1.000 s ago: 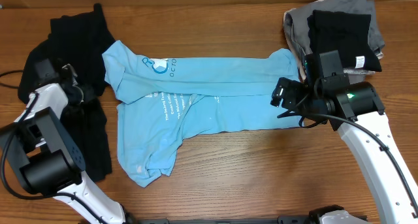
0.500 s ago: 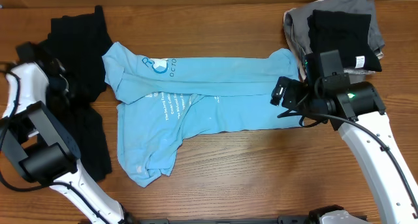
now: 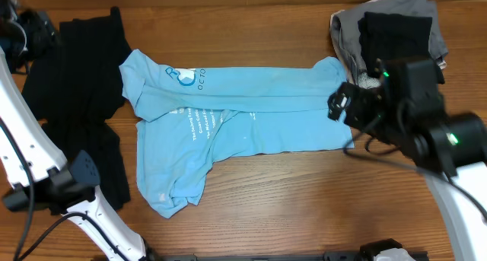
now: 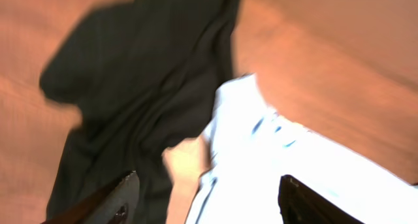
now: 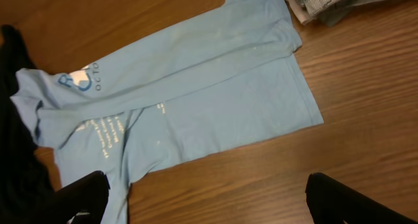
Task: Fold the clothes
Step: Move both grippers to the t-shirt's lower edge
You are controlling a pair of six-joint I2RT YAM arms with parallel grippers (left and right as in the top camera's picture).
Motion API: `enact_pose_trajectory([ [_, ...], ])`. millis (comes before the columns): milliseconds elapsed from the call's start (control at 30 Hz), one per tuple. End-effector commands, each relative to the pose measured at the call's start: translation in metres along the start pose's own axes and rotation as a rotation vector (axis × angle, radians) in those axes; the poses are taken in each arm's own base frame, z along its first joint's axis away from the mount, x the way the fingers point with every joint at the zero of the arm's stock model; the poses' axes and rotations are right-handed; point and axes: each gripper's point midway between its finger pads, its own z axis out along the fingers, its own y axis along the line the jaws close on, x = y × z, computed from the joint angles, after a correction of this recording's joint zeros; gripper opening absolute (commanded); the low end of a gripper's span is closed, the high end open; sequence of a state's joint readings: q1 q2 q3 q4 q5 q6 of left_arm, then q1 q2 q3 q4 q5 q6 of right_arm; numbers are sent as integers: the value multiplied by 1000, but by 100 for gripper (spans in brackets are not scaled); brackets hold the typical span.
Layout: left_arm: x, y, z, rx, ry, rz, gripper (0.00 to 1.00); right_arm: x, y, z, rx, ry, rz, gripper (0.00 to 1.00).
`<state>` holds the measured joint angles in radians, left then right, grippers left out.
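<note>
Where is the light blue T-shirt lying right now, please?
In the overhead view the light blue T-shirt lies centre-frame, between the black garment on the left and the grey-and-black clothes pile at top right.

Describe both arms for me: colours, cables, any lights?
Left arm and right arm are white curved links with black joint housings. Thin black cables loop beside each. The right arm shows small green lights. Wrist views show black fingers.

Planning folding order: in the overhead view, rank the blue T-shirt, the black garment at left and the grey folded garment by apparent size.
1. blue T-shirt
2. black garment
3. grey folded garment, partly covered
</note>
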<state>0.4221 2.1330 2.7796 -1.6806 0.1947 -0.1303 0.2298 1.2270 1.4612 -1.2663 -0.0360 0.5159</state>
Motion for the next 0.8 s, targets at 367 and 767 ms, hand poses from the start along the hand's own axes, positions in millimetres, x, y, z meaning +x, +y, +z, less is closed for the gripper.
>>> enact_pose_trajectory([
  [367, 44, -105, -134, 181, -232, 280, 75, 48, -35, -89, -13, -95, 82, 100],
  [767, 145, -106, -44, 115, 223, 344, 72, 63, -52, -7, 91, 28, 138, 100],
])
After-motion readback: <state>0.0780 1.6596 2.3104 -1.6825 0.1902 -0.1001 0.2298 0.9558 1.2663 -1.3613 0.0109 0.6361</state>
